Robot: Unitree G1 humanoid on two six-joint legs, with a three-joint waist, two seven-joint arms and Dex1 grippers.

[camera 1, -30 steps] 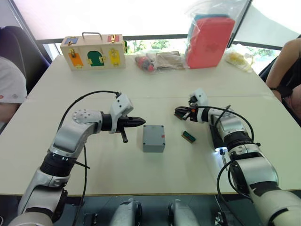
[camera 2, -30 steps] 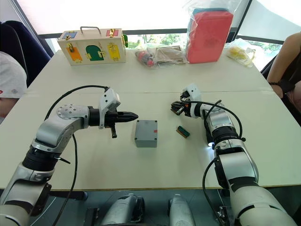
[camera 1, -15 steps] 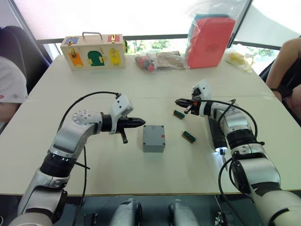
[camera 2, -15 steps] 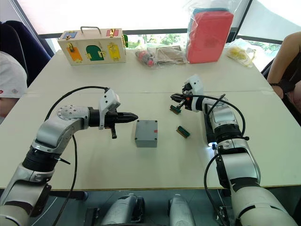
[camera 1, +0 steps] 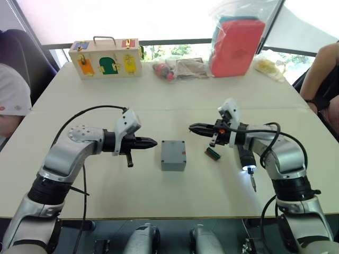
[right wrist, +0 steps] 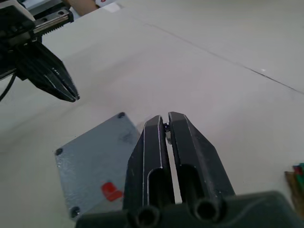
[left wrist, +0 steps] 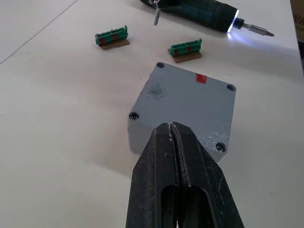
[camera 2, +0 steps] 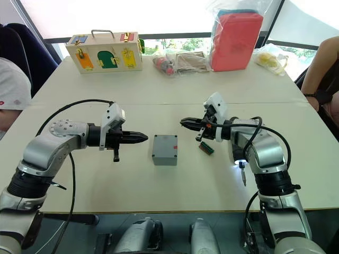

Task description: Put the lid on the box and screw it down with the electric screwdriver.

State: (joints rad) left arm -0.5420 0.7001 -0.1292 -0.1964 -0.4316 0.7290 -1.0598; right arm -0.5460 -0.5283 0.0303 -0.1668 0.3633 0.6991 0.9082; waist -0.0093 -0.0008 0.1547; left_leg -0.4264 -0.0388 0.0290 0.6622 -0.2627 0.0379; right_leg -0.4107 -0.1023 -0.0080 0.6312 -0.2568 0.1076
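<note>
Green bit holders (left wrist: pixel 112 38) and the electric screwdriver (left wrist: pixel 199 9) lie to the right of the box (left wrist: pixel 185 111).

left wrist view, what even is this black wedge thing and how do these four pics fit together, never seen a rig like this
This is a two-armed humanoid robot at a table. The two eye views look down from its head. Each wrist view looks along one arm's black two-fingered tool.

In the left wrist view, the black wedge is the left tool, shut and empty. It points at a grey box with its lid on top. Beyond lie two green bit holders and the electric screwdriver, its tip light on.

The right tool hovers on the box's other side, shut on a small part too tiny to identify. At the table's far edge stand a wooden latch box and a red bag.
</note>
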